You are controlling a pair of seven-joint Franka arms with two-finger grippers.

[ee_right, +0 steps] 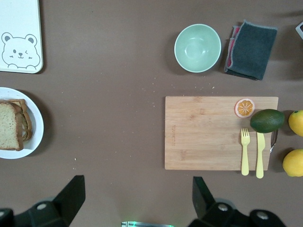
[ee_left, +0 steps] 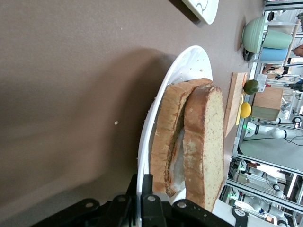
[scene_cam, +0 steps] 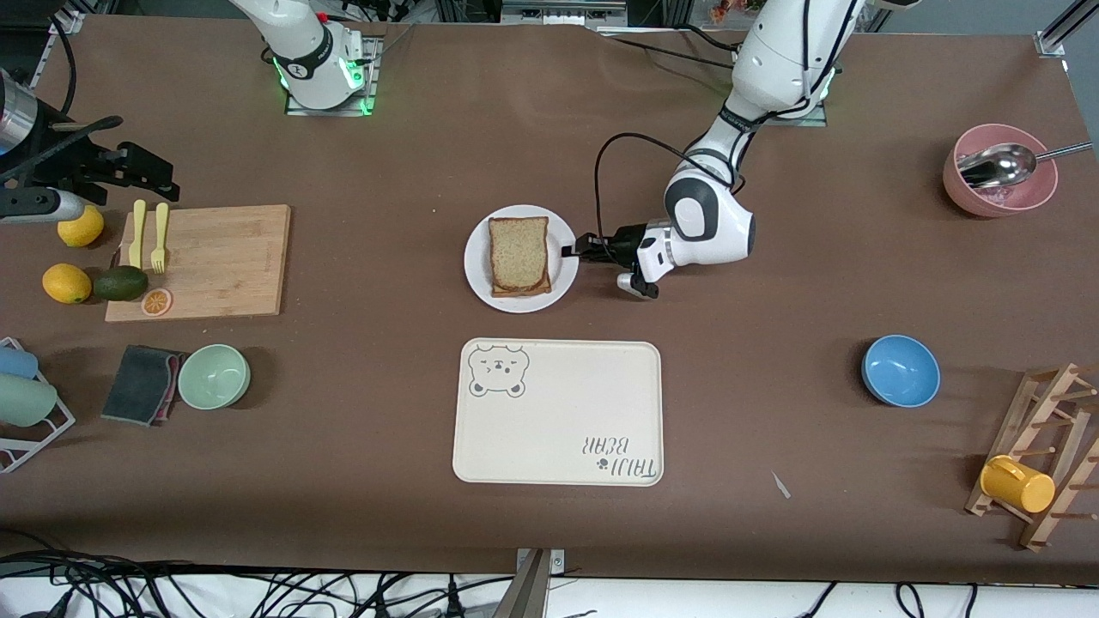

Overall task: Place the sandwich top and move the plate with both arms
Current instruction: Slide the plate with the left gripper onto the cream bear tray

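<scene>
Brown table (scene_cam: 773, 403) is seen under everything. Sandwich top (scene_cam: 519, 251) is laid on a lower slice (ee_left: 166, 137), the stack resting on the plate (scene_cam: 477, 266) near mid-table. Something pale shows between the two slices in the left wrist view.

Plate is gripped at its rim, on the side toward the left arm's end, by the left gripper (scene_cam: 570, 251), fingers clamped shut on the edge. In the left wrist view the rim runs straight down between the black fingers (ee_left: 147, 208).

Right gripper (ee_right: 137, 201) is held up over the table toward the right arm's end, fingers spread wide, nothing held; right arm waits. From its wrist view the board (ee_right: 208, 132) is seen below it, carrying an orange slice (ee_right: 245, 108), a fork (ee_right: 245, 151) and a knife (ee_right: 260, 155).

Tray (scene_cam: 558, 412) with a bear drawing is placed nearer the front camera than the plate. An avocado (scene_cam: 120, 283) and two lemons (scene_cam: 67, 283) are grouped beside the board. Green bowl (scene_cam: 214, 376) and a dark cloth (scene_cam: 142, 384) are set nearer the camera than the board. Toward the left arm's end, a blue bowl (scene_cam: 901, 370), a pink bowl (scene_cam: 1030, 193) with a metal spoon (scene_cam: 1000, 165), and a wooden rack (scene_cam: 1052, 412) with a yellow mug (scene_cam: 1017, 485) are found.
</scene>
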